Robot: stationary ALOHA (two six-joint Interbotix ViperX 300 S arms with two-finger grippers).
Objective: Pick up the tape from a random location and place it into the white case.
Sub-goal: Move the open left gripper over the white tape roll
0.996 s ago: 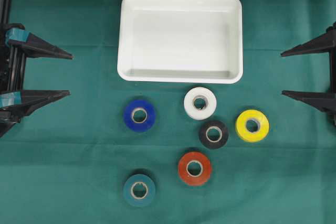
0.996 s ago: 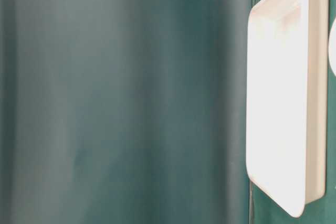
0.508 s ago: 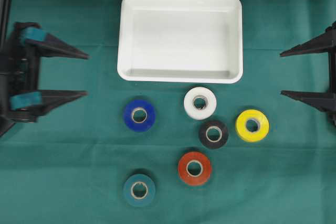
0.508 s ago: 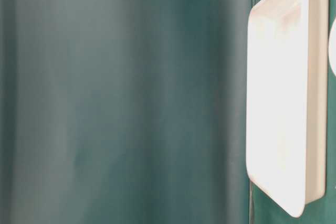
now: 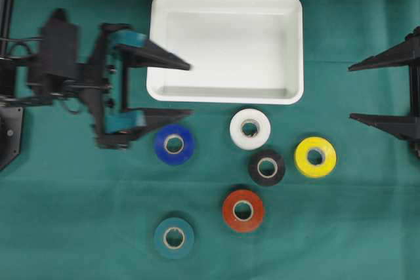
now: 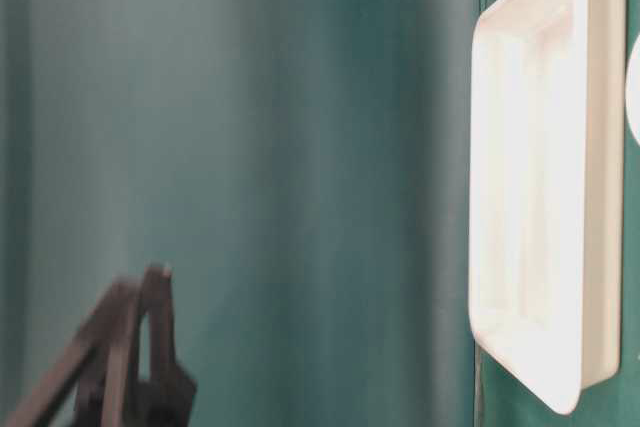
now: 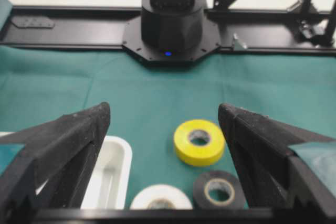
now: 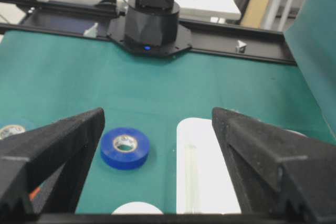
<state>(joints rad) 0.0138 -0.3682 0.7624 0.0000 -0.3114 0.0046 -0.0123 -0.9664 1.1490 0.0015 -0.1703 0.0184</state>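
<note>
A: What could go wrong?
B: The left gripper (image 5: 190, 90), jaws wide apart and empty, has one finger over the white case (image 5: 226, 4) rim; descending there could knock it. The blue tape (image 5: 174, 143) lies on the worktop just beside the other.
A: The right gripper (image 5: 351, 92)?
B: Level at the edge, jaws apart.

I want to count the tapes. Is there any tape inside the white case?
No, the white case has only its bare white floor showing. One tip of the left hand covers a small bit of its left edge.
</note>
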